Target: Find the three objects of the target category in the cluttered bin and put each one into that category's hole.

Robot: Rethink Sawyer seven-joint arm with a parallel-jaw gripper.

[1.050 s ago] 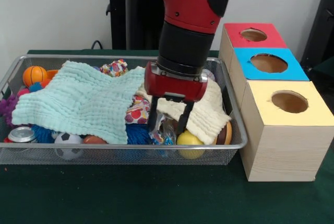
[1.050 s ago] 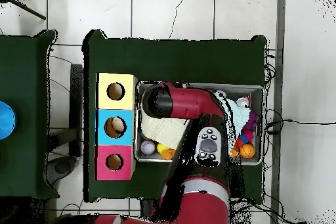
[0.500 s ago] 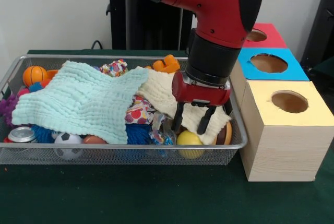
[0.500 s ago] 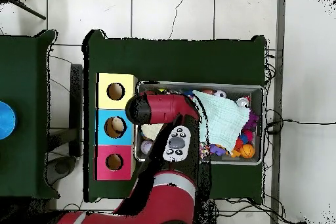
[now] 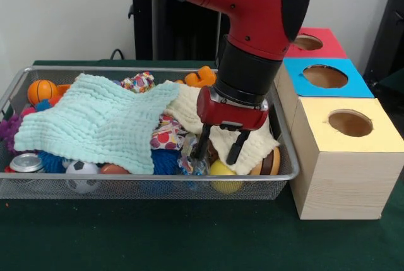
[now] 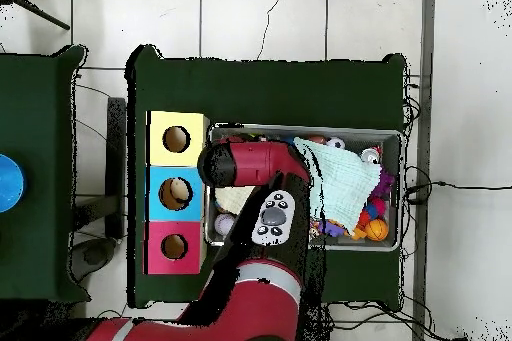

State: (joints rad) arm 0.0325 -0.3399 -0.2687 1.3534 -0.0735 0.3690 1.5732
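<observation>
Since half a second ago the arm has slid a little leftward in the front view and dropped, so the end effector (image 5: 216,151) now hangs lower, its two fingers spread and holding nothing, straddling the gap just above the yellow ball (image 5: 219,177) at the wire bin's (image 5: 19,81) near edge. We cannot name the target category from the task line; candidates in sight are that ball, a soccer ball (image 5: 81,174) and a small basketball (image 5: 40,90) at the bin's other end, well apart. A cream cloth (image 5: 252,141) lies just beside the fingers, and a crinkly wrapper (image 5: 191,157) touches the left one. We judge the step to be a descent onto the ball: keep the fingers wide, centre them over it, and avoid pinching cloth or wrapper. Three holed boxes (image 5: 344,157) stand beside the bin on the tabletop (image 5: 158,233).
</observation>
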